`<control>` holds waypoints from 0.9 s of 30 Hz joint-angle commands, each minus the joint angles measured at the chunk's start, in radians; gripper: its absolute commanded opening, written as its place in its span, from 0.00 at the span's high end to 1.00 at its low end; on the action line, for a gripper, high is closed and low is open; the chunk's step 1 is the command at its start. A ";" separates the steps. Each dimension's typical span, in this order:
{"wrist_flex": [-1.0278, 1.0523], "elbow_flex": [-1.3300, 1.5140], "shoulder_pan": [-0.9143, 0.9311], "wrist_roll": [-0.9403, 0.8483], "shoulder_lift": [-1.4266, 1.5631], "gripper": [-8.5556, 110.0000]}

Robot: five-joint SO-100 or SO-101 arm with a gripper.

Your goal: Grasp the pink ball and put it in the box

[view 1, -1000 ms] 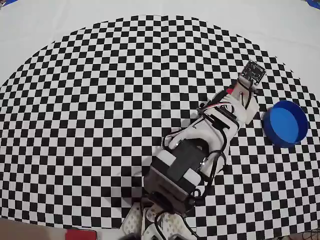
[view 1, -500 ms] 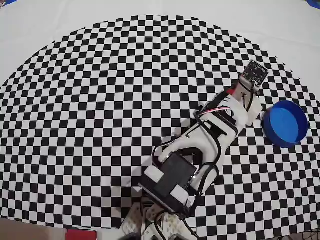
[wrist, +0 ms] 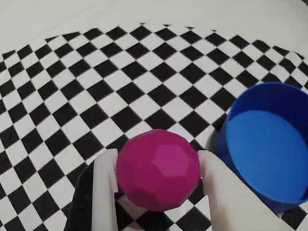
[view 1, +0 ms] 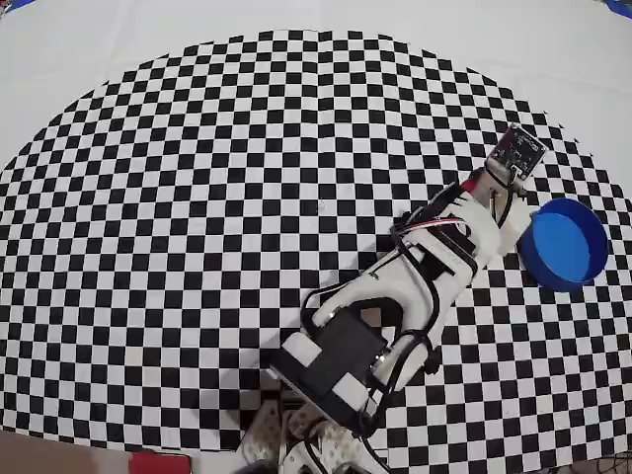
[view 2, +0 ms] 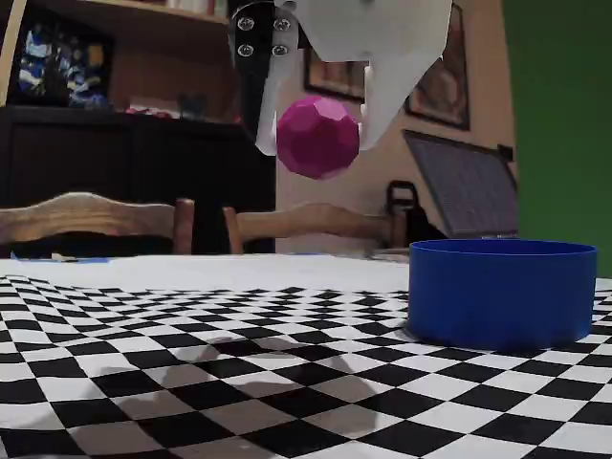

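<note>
The pink ball is a faceted magenta sphere held between my gripper's two white fingers. In the fixed view the ball hangs high above the checkered mat, clamped in the gripper, to the left of the blue box. The box is a round blue container with an empty bottom, just right of the ball in the wrist view. In the overhead view the box sits at the right, and the arm's wrist ends just left of it; the ball is hidden there.
A black-and-white checkered mat covers the table, with plain white cloth beyond it. The arm's base stands at the near edge in the overhead view. Chairs and dark furniture stand behind the table in the fixed view.
</note>
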 commanded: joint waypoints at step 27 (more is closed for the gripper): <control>-0.003 -0.015 0.107 -0.008 0.109 0.93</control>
